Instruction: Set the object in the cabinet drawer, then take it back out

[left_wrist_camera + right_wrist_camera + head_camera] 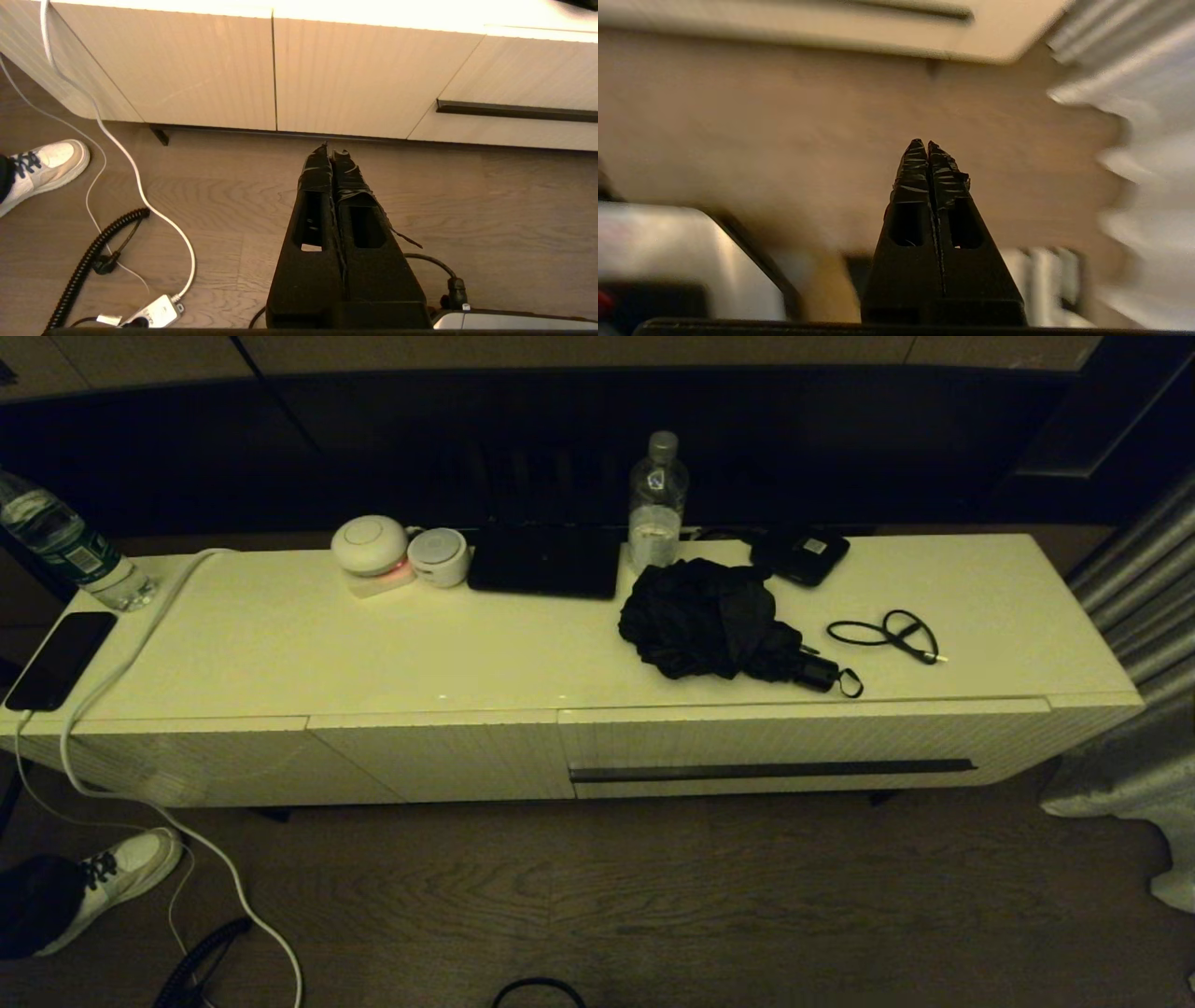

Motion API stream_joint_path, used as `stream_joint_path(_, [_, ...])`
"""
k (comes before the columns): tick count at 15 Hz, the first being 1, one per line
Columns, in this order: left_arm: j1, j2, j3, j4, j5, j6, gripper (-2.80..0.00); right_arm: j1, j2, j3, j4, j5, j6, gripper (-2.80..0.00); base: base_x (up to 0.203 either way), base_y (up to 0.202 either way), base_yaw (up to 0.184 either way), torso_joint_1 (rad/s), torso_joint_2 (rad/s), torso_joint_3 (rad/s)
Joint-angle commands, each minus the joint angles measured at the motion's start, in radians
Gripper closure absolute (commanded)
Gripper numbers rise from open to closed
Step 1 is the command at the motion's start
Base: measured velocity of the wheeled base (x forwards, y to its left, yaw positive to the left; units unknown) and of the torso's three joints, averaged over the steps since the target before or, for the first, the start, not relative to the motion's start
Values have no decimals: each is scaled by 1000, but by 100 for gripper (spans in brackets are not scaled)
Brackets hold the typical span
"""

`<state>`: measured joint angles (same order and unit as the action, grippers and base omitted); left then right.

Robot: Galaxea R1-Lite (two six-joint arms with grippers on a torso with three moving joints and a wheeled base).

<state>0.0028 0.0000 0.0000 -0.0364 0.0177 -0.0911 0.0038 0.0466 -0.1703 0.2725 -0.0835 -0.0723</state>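
Both grippers are hanging low over the floor, fingers pressed together, holding nothing: left gripper [331,150], right gripper [923,144]. Cabinet drawer [794,747] is sitting closed; folded black umbrella [714,621] is lying on the cabinet top above it.

Dim, yellowish head view; glare on the cabinet top [373,9]; right wrist view smeared, perhaps motion blur.

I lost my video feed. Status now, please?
Both grippers, left and right, shut, empty, low over floor. Cabinet drawer closed. Black umbrella on top.
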Motion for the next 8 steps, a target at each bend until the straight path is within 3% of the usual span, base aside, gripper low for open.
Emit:
stream_joint_path(1, [0,-2,1,0,1,-1,0,-2,-50,54,-44,13,32,0,0,0,0,0,0,0])
stream_joint_path(8, [0,-2,0,0,1,-1,0,-2,-49,144,-227,47,109,0,0,0,0,0,0,0])
